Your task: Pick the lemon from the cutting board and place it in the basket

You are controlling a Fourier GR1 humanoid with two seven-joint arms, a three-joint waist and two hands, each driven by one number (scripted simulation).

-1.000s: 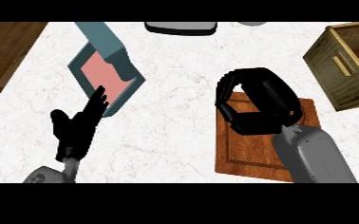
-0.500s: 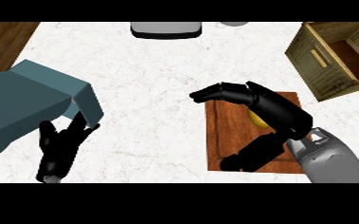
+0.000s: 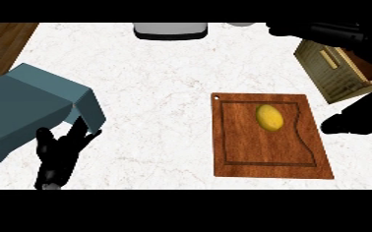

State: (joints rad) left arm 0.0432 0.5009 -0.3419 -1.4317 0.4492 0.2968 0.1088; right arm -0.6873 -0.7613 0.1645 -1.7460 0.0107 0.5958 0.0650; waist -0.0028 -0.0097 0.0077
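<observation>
The left hand (image 3: pixel 62 152) rests low on the white desk (image 3: pixel 160 88), fingers straight. The lemon (image 3: pixel 269 116) lies alone on the cutting board (image 3: pixel 269 162). It may roll when grabbed. The right hand (image 3: pixel 323 32) hangs over the basket (image 3: pixel 334 73); its fingers I cannot tell.

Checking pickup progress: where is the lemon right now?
In the head view, the lemon lies right of centre on the wooden cutting board, in its upper half, no hand touching it.

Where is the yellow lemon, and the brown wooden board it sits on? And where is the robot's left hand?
Yellow oval lemon (image 3: pixel 269 116): head view, middle of its peel.
Brown wooden cutting board (image 3: pixel 251 150): head view, bare wood below the lemon.
Black left hand (image 3: pixel 60 153): head view, on its palm.
</observation>
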